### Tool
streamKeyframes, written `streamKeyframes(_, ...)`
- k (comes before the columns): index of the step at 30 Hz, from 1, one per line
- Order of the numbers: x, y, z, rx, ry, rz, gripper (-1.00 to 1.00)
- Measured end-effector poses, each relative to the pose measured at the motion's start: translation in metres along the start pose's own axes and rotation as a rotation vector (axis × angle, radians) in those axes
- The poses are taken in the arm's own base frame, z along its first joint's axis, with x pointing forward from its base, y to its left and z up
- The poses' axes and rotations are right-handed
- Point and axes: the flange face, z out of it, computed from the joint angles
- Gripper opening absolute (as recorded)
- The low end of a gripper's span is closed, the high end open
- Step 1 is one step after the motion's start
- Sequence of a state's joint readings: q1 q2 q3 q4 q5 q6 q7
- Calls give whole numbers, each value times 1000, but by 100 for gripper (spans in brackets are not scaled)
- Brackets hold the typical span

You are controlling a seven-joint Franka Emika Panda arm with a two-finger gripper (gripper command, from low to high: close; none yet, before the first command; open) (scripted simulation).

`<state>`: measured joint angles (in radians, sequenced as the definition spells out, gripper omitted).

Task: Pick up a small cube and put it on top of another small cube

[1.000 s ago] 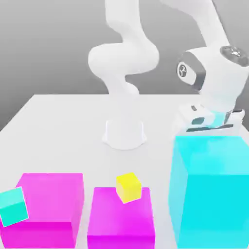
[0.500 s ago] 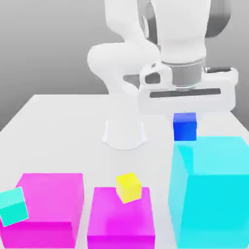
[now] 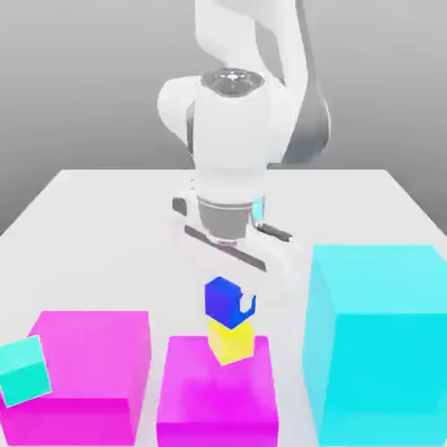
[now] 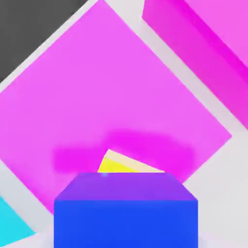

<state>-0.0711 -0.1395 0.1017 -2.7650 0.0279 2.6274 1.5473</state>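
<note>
Small dark blue cube (image 3: 223, 302) on yellow cube (image 3: 230, 344) — magenta block (image 3: 218, 393) beneath.

2 magenta blocks (image 3: 218, 393), 1 cyan block (image 3: 380, 340), 1 blue cube (image 3: 223, 302), 1 yellow cube (image 3: 230, 343), 1 teal cube (image 3: 23, 370)

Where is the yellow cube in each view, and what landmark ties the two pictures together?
Exterior view: yellow cube sits low in the middle, on the magenta block, under the blue cube.
Hand view: a yellow sliver peeks out just behind the blue cube.
Shared landmark: the magenta block beneath it.
</note>
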Motion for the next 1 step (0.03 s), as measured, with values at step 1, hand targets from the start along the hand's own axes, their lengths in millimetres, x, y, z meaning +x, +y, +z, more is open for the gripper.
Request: streamKeyframes(1,0,0,0,0,0,0,100)
